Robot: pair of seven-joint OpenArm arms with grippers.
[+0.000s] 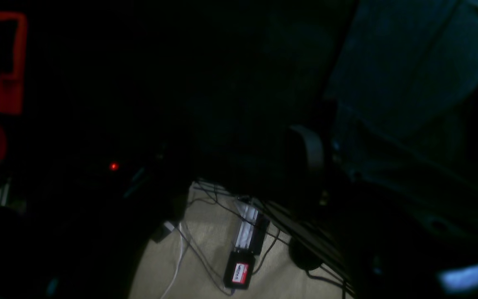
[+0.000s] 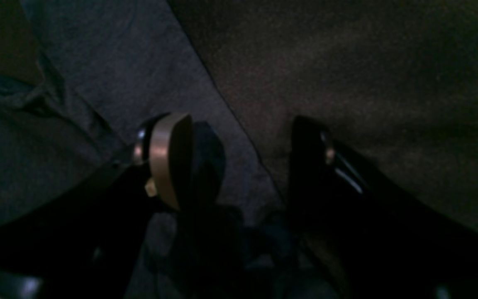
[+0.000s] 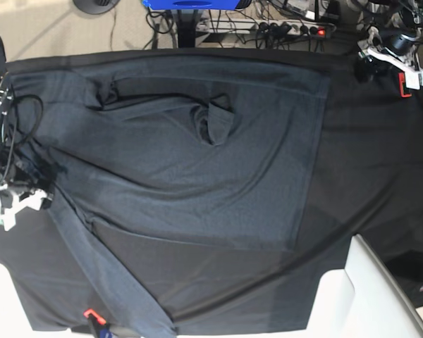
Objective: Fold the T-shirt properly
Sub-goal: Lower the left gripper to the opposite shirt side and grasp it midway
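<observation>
1. The T-shirt (image 3: 176,162) lies spread over the black table covering (image 3: 366,162), filling the left and centre of the base view. One long sleeve (image 3: 109,274) runs down toward the lower edge, and a bunched fold (image 3: 215,121) sits near the upper middle.

2. The step in hand looks like taking hold of the shirt's left margin for a first fold. To do it well, pinch only the grey knit and not the covering beneath, and lift enough that the cloth travels without dragging new wrinkles.

3. The bunched fold and the loose sleeve should probably be laid flat or tucked in before the body is folded over, or the result will be lumpy.

4. The right gripper (image 2: 243,162) sits low over the shirt's straight edge at the left of the base view. In its wrist view the fingers (image 2: 168,158) stand apart, straddling that edge, with nothing clamped between them.

5. The left gripper (image 3: 388,60) is at the upper right corner of the base view, well apart from the shirt. Its wrist view is dark, so I cannot tell how wide its fingers stand, but it holds nothing.
</observation>
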